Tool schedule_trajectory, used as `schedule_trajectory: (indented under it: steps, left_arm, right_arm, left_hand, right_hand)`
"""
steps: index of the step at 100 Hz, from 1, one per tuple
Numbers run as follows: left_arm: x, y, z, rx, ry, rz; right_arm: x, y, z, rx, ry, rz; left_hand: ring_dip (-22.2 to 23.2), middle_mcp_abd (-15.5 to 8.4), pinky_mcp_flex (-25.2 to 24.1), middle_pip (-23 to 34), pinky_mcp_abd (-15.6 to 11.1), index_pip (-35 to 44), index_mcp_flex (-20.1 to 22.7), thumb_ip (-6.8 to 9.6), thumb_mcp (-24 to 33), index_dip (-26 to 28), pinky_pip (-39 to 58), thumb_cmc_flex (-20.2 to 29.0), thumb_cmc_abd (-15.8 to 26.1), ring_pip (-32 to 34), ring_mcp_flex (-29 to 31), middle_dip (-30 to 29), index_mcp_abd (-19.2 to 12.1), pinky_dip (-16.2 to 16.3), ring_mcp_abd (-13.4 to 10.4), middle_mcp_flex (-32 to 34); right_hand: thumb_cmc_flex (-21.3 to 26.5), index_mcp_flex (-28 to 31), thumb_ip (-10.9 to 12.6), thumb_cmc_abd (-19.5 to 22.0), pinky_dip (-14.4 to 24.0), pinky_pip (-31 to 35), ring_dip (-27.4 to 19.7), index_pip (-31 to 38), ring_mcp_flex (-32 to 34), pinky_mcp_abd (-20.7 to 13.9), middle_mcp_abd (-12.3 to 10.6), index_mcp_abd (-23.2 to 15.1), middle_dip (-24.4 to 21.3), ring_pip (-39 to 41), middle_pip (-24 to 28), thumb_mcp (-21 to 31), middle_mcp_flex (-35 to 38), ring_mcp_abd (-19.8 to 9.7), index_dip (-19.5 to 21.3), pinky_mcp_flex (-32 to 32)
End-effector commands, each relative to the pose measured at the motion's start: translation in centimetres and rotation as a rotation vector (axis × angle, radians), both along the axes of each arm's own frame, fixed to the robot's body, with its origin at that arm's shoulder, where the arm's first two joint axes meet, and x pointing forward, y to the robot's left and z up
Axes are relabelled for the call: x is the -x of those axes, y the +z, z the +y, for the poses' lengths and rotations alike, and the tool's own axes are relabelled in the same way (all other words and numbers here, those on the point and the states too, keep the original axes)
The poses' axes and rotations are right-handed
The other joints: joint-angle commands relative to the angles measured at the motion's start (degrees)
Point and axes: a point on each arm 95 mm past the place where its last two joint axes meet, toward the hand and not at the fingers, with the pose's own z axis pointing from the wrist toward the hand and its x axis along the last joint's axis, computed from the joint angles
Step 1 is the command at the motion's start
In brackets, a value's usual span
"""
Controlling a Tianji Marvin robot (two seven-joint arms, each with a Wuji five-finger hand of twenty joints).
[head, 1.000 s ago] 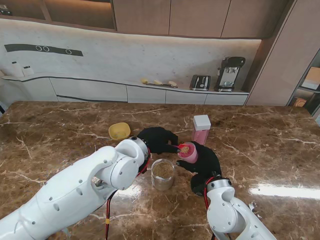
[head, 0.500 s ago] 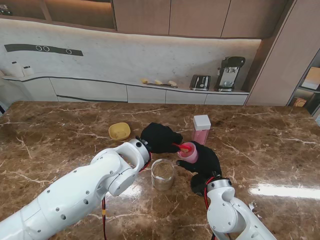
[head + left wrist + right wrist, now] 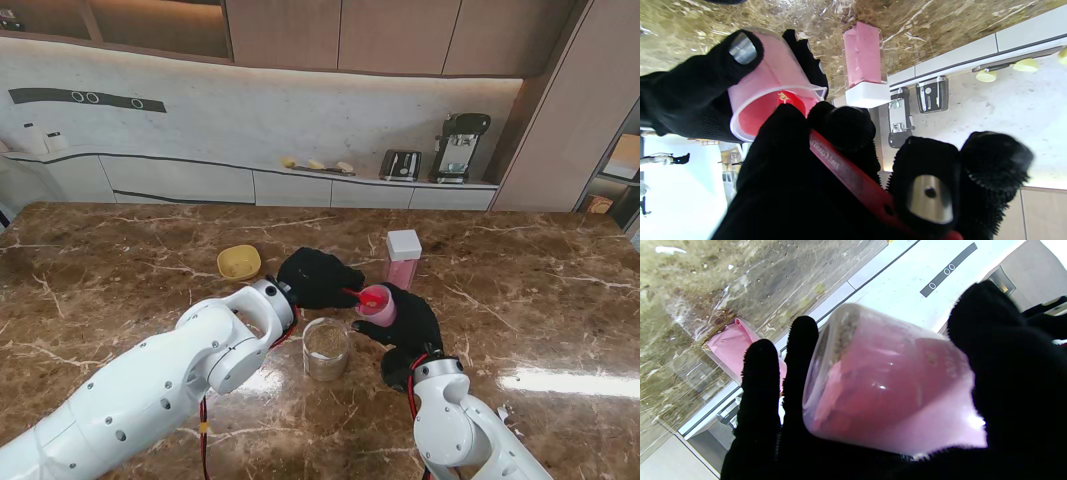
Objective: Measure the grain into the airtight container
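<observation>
Hands meet over marble table (image 3: 120,250): left hand (image 3: 318,277) pinches red measuring spoon (image 3: 366,297) inside pink cup (image 3: 378,308); right hand (image 3: 410,325) grips that cup; glass jar (image 3: 326,349) stands just beside.

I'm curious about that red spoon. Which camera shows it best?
The left wrist view: the red spoon crosses the frame, handle pinched in the left hand. The stand view shows a tiny red speck; the right wrist view shows it only dimly through the cup's wall.
</observation>
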Motion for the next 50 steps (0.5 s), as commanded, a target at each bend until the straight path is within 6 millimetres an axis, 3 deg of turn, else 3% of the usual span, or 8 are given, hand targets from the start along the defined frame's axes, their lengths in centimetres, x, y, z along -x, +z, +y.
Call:
schedule_trajectory:
  steps: [1,50]
  left_arm:
    - [0.13,-0.16,0.02,-0.001,0.007,-0.005]
    - [-0.06,-0.11,0.56,-0.001,-0.048,-0.017]
  right_arm:
    - [0.3,-0.42,0.14,-0.004,0.001,0.02]
    - [0.3,-0.47,0.01,-0.002,-0.013,0.025]
  left_hand:
    - [0.45,-2.09,1.67,1.98,0.9,1.43,-1.26,1.45,-0.12,1.05,4.24,0.51,2.34,6.28,1.72,-0.08,-2.34,0.19,-0.53,4.43]
    - [0.3,-2.03,1.6,2.27,0.99,1.69,-1.43,1.29,-0.33,1.04,3.9,0.24,2.2,6.31,1.7,-0.39,-3.08,0.02,-0.16,4.42]
  right_hand:
    - [5.0,2.76,-0.37,9.33,-1.2,-0.78,0.16,4.52,0.16,-1.3,-3.87,-6.96,-0.35,-0.2,1.58,10.19,1.38,-2.25,0.46,-0.13]
    - [5.14,2.76,-0.39,9.58,-1.24,-0.84,0.17,4.55,0.18,-1.35,-3.86,-6.82,-0.28,-0.15,1.61,9.98,1.36,-2.22,0.43,-0.18]
